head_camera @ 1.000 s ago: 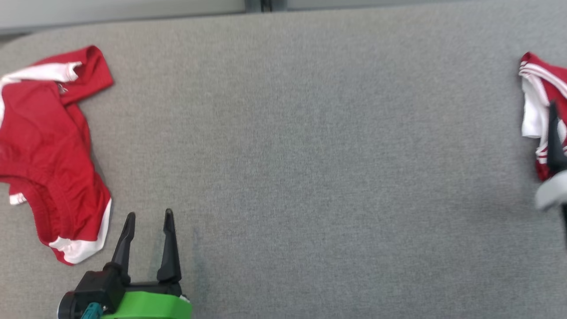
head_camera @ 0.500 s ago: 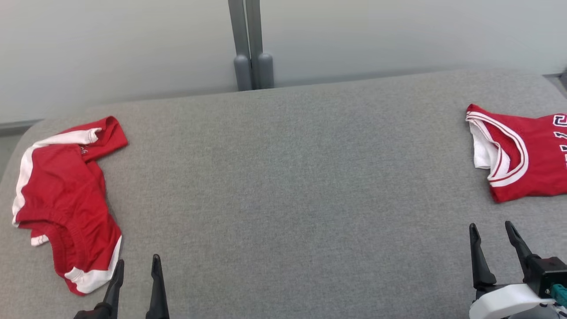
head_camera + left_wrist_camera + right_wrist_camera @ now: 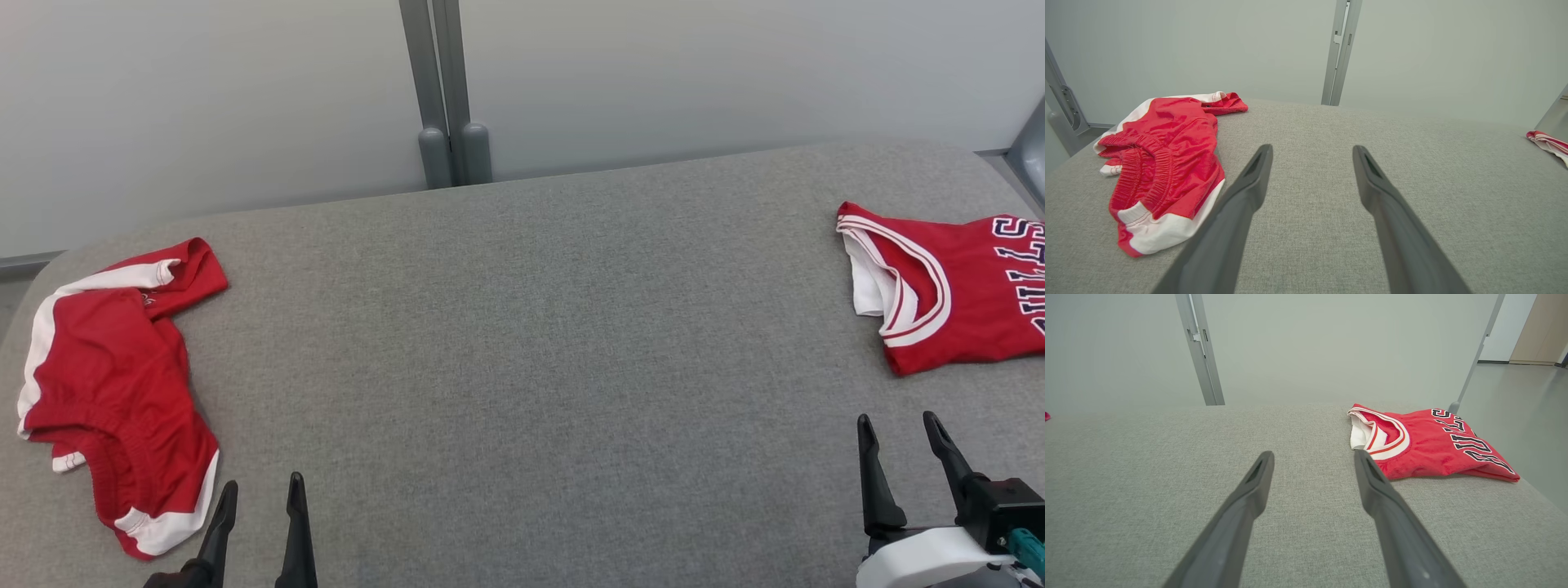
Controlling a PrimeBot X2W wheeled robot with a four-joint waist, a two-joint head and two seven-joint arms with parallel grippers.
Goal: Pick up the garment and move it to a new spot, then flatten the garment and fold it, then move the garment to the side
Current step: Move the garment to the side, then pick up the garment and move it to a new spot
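Our left gripper [image 3: 263,482] hung low over the near left part of a grey padded table [image 3: 531,367], its two dark fingers spread apart and holding nothing. Our right gripper [image 3: 896,418] hung over the near right part in the same way, fingers spread wide and empty. Both pointed away from us toward a pale wall [image 3: 204,106] with a grey post [image 3: 445,106] standing behind the table's far edge. The jersey [image 3: 955,294] lay on the table's far right side, beyond the right gripper and clear of its fingertips. It was red and looked folded, with a white-striped neck opening that showed the white inside and faced the middle of the table. Dark, white-edged letters ran across its upper face, and the right edge of the head view cut it off. A pair of red shorts [image 3: 114,392] with white trim and a gathered waistband lay crumpled on the left side of the table. They were just beside the left gripper but not touching it, and well apart from the jersey. Bare grey fabric stretched between the two.
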